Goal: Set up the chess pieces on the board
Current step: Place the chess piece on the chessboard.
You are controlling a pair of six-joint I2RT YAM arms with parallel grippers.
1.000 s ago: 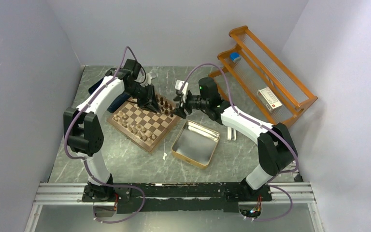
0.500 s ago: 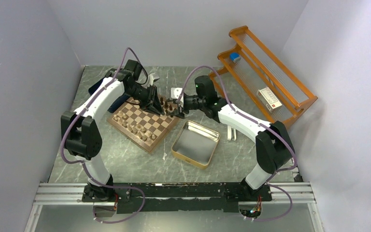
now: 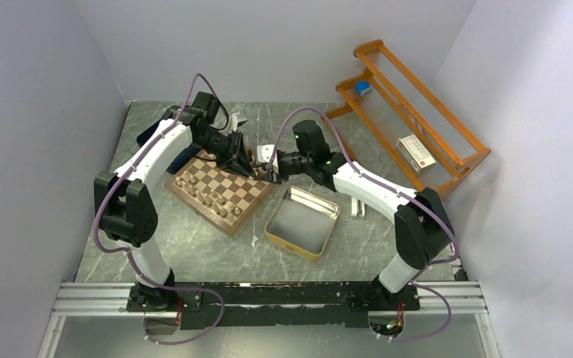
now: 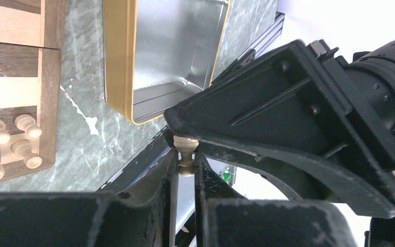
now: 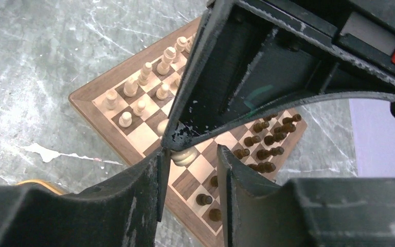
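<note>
The board (image 3: pixel 228 225) lies left of centre, with pale chess pieces (image 5: pixel 145 78) along one side and dark ones (image 5: pixel 267 145) along the other. My left gripper (image 3: pixel 251 165) hovers over the board's far right corner. It is shut on a pale piece (image 4: pixel 186 148), pinching its stem, with the base sticking out past the fingertips. My right gripper (image 3: pixel 267 171) meets it nose to nose. Its jaws straddle that piece's base (image 5: pixel 183 156). One finger (image 5: pixel 154 175) touches the base and the other stands a little apart, so this gripper is open.
An open silver tin with a gold rim (image 3: pixel 303 222) sits just right of the board. An orange wooden rack (image 3: pixel 410 112) stands at the back right, with a small box on it. Something dark and navy (image 3: pixel 157 138) shows behind the left arm.
My right gripper has moved left to the left gripper's tip and narrowed its jaws around the held piece. The left gripper shifted slightly right and stays shut.
</note>
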